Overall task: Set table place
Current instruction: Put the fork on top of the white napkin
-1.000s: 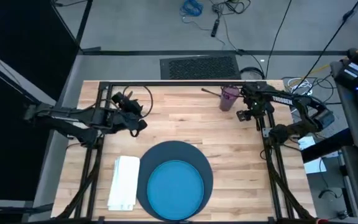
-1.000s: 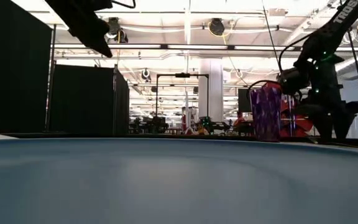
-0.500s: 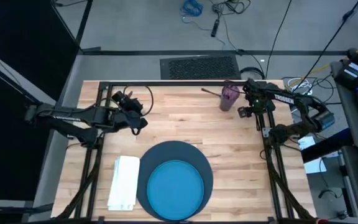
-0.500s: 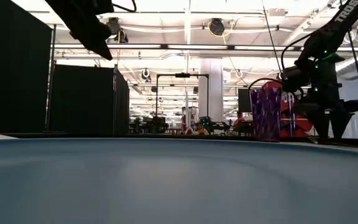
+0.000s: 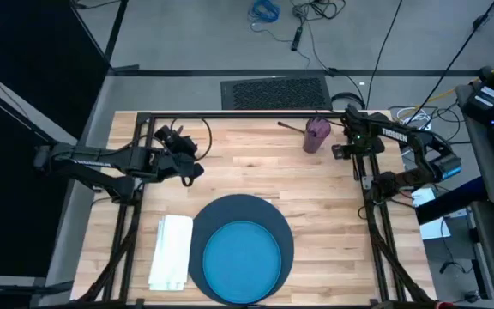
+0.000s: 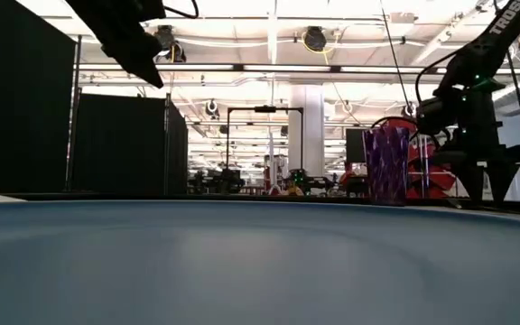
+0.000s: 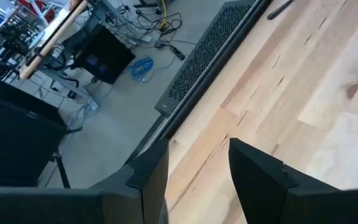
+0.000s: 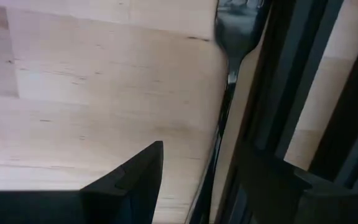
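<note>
Two arms show in the high view over the worktop (image 5: 256, 167). Taking the purple cup (image 5: 316, 136) as landmark, which stands near the far edge of the worktop: the right pincer (image 5: 343, 148) is just beside it on the right, not touching it as far as this view shows, and the left pincer (image 5: 193, 163) is well apart from it to the left. The dark mat (image 5: 241, 247) lies well nearer the front edge than the cup, with the blue plate (image 5: 243, 259) resting on it, and the white napkin (image 5: 171, 251) lies just beside the mat on its left. A thin dark utensil (image 5: 292, 126) lies on the wood touching or just beside the cup on its left; I cannot tell which piece it is.

In the low view the plate (image 6: 260, 262) fills the foreground; the cup (image 6: 385, 164) stands upright behind it, with the right arm (image 6: 463, 108) just beside it on the right and the left arm (image 6: 120, 32) high up, well to its left.

In the left wrist view the left pincer (image 7: 197, 165) has its fingers apart over bare wood, holding nothing.

In the right wrist view the right pincer (image 8: 213, 168) also stands apart with nothing clamped; a metal fork (image 8: 235, 31) lies on the wood ahead of it, close along the black frame (image 8: 303, 93).
</note>
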Robot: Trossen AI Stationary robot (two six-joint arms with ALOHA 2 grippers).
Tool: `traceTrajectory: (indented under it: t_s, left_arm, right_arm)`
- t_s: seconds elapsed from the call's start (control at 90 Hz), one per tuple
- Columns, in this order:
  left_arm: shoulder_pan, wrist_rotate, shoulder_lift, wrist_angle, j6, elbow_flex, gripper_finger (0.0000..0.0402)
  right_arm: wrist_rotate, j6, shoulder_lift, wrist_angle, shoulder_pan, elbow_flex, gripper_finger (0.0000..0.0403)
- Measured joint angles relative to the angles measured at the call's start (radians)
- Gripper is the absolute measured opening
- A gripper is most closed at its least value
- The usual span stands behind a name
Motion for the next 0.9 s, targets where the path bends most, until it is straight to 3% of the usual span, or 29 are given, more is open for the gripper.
traceTrajectory:
  t_s: [0.322,0.433,0.656,0.9]
  left_arm:
    - [0.0,0.001,0.0,-0.002,0.0,0.0,0.0151]
    - [0.0,0.001,0.0,-0.004,0.0,0.0,0.0151]
    - [0.0,0.001,0.0,-0.003,0.0,0.0,0.0151]
    - [0.0,0.004,0.0,-0.001,-0.002,0.0,0.0151]
  right_arm:
    - [-0.01,-0.005,0.121,0.024,0.001,0.008,0.018]
    - [-0.017,-0.005,0.115,0.031,0.002,0.005,0.0139]
    - [-0.005,-0.008,0.096,0.045,0.002,0.002,0.0016]
    - [-0.01,-0.017,0.097,0.051,0.002,0.001,0.0017]
